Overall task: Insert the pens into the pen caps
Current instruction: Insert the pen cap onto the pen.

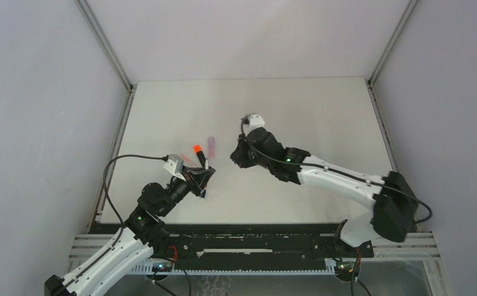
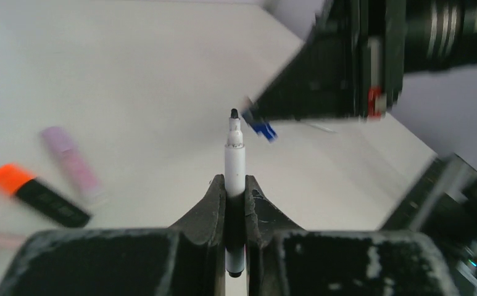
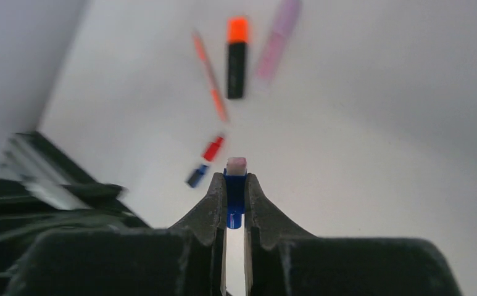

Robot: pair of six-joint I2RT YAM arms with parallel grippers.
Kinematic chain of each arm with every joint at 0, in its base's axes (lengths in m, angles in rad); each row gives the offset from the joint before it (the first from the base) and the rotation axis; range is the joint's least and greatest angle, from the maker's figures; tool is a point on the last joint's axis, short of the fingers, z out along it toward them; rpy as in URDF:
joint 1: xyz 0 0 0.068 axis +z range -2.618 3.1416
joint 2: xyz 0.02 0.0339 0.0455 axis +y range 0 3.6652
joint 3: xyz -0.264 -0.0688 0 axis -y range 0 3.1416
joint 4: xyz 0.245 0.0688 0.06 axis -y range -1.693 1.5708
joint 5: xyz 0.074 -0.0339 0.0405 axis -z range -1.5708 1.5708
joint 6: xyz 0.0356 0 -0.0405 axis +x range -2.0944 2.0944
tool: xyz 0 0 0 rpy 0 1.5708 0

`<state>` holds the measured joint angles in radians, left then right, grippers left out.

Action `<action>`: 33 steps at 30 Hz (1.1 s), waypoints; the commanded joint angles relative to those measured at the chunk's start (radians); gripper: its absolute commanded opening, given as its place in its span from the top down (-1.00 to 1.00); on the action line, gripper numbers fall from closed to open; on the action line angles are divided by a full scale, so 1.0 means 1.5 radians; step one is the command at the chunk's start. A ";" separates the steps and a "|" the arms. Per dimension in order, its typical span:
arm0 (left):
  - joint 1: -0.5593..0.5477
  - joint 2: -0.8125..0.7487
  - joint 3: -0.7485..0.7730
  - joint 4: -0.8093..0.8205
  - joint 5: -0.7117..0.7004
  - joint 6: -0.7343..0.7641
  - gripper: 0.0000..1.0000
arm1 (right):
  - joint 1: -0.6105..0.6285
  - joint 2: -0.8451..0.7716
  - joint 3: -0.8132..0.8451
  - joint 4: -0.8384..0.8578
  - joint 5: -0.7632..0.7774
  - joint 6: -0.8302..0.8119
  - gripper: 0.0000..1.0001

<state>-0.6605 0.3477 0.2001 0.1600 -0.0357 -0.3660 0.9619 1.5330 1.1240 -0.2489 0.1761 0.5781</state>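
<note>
My left gripper is shut on a thin white pen with a dark tip. The tip points up in the left wrist view, with the right gripper off to its right. My right gripper is shut on a short blue cap with a pale end. That cap shows in the left wrist view, just right of the pen tip and apart from it. On the table lie a black orange-tipped highlighter, a lilac highlighter, a thin red pen, a red cap and a dark blue cap.
The two highlighters also show at the left of the left wrist view, the orange-tipped one and the lilac one. The white table is walled at the back and both sides. A black rail runs along its near edge.
</note>
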 commanded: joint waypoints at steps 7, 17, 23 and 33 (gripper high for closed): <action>-0.007 0.047 -0.029 0.209 0.296 0.004 1.00 | 0.000 -0.193 -0.127 0.310 -0.160 0.029 1.00; -0.010 0.033 -0.032 0.209 0.302 0.004 1.00 | 0.037 -0.191 -0.140 0.411 -0.174 0.034 1.00; -0.013 0.032 -0.031 0.210 0.302 0.003 1.00 | 0.044 -0.188 -0.140 0.429 -0.173 0.034 1.00; -0.015 0.026 -0.033 0.210 0.298 0.001 1.00 | 0.051 -0.186 -0.140 0.424 -0.176 0.034 1.00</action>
<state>-0.6777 0.3931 0.1761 0.4324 0.3988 -0.3664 1.0248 1.2560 0.9035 0.3344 -0.0807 0.6212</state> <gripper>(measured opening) 0.124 0.038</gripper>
